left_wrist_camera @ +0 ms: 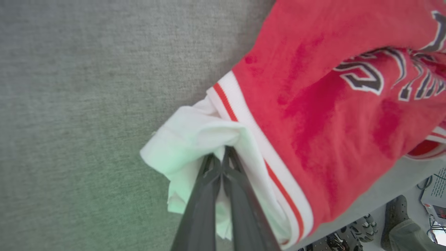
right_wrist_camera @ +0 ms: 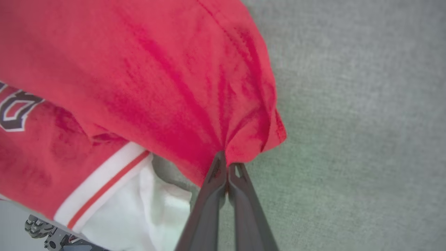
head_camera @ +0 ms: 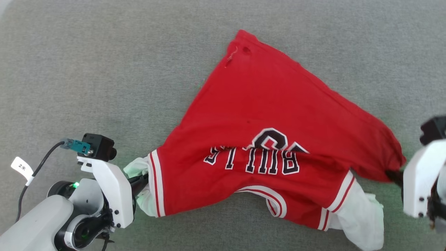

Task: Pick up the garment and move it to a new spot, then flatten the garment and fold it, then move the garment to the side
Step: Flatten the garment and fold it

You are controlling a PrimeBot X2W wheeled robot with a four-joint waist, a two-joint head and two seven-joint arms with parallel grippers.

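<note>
The garment (head_camera: 264, 115), a red jersey with black "BULLS" lettering and white sleeves, lies spread on the grey surface, partly folded over itself. My left gripper (head_camera: 141, 183) sits at its left side, shut on the white sleeve (left_wrist_camera: 195, 139); in the left wrist view the gripper (left_wrist_camera: 223, 157) pinches that sleeve cloth. My right gripper (head_camera: 393, 174) is at the garment's right edge, shut on a bunched red corner (right_wrist_camera: 251, 139); in the right wrist view the gripper (right_wrist_camera: 224, 162) shows both fingers pressed together on the cloth. The other white sleeve (head_camera: 362, 216) hangs at the lower right.
Grey fabric surface (head_camera: 87, 69) stretches on all sides of the garment. In the left wrist view, past the table's near edge, lie a shoe (left_wrist_camera: 393, 216) and some equipment (left_wrist_camera: 433, 198) on the floor.
</note>
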